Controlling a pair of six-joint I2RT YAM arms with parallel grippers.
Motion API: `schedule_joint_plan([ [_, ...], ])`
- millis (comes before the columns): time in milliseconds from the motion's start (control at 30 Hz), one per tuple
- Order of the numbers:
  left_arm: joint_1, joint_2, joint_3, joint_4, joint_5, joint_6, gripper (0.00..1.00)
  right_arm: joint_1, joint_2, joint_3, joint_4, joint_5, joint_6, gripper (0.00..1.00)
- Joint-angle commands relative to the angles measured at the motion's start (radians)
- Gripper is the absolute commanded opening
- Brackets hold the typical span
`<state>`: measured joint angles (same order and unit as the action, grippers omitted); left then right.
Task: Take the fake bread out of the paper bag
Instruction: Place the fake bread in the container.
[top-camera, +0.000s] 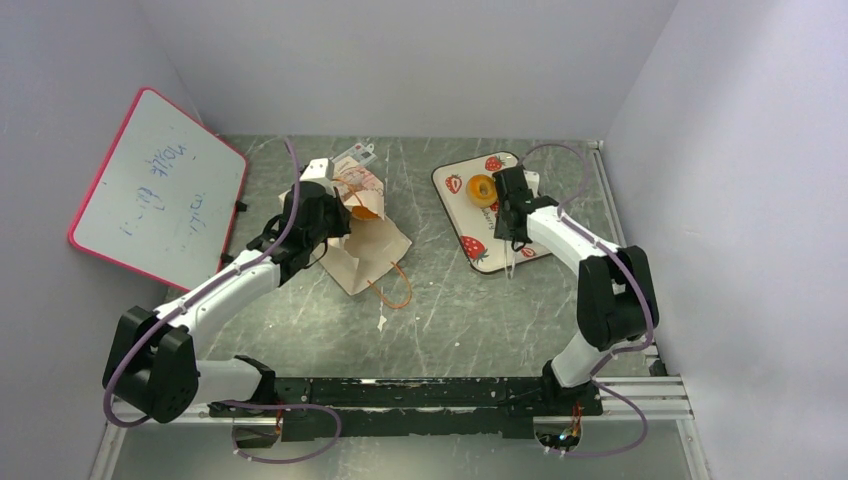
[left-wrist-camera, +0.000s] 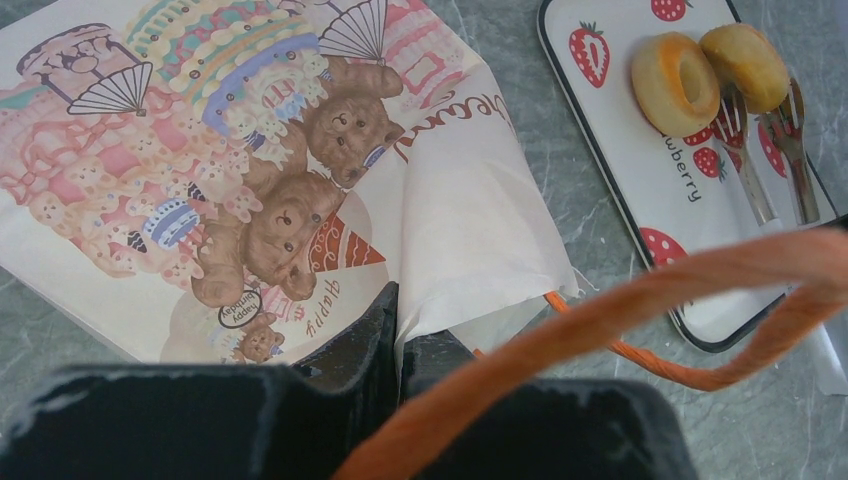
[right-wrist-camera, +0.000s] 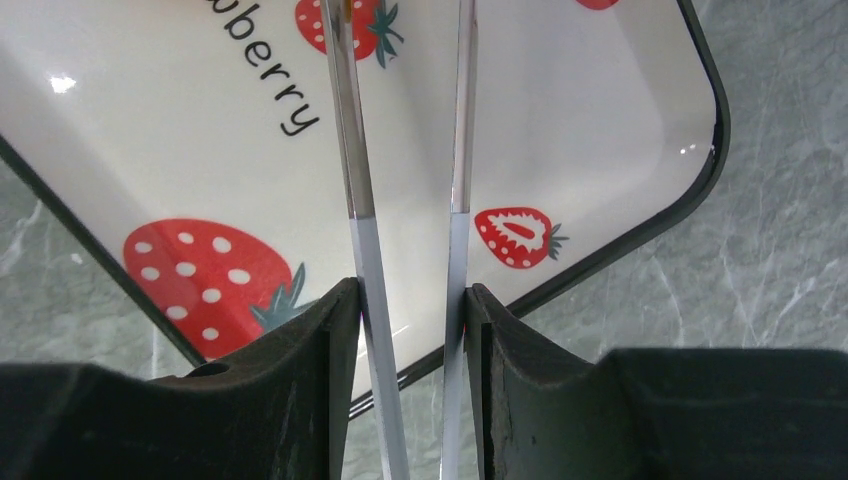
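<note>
Black left pincer clenches the paper bag rim, right pincer squeezes tongs above the tray where two fake bread pieces sit; hold that mouth steady, slide the tongs in low for any left

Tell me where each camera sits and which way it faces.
Top external: above and behind the bases, looking down on the table; both arms show.
Left wrist: low behind the left gripper, facing the paper bag it pinches; fingers show.
Right wrist: behind the right gripper, facing down the tongs it holds; fingers show.
Shared: both wrist views show the strawberry tray.
</note>
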<state>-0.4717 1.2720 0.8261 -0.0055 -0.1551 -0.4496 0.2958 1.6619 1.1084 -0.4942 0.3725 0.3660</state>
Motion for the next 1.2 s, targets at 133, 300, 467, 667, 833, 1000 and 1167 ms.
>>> schedule_joint_plan([
  [133,0.01,0.016,0.008,0.017,0.025,0.004,0.07,0.011,-0.087,-0.033,-0.042,-0.002,0.055,0.43],
  [300,0.01,0.011,0.01,0.013,0.023,0.009,0.07,0.02,-0.147,-0.06,-0.057,-0.014,0.086,0.43],
  [467,0.01,0.015,0.009,0.011,0.032,0.009,0.07,0.019,-0.066,-0.011,-0.039,-0.009,0.065,0.43],
  [667,0.011,0.008,0.015,0.004,0.032,0.009,0.07,0.018,0.062,0.124,-0.018,-0.002,0.031,0.42],
  [833,0.012,0.0,0.01,-0.002,0.032,0.003,0.07,0.016,0.091,0.167,-0.033,0.003,0.026,0.42],
  [1000,0.011,0.004,0.002,0.005,0.042,-0.007,0.07,0.016,0.025,0.088,-0.014,-0.003,0.035,0.44],
  [1167,0.011,0.02,0.004,0.013,0.057,-0.022,0.07,0.017,0.004,0.051,-0.032,-0.008,0.048,0.44],
])
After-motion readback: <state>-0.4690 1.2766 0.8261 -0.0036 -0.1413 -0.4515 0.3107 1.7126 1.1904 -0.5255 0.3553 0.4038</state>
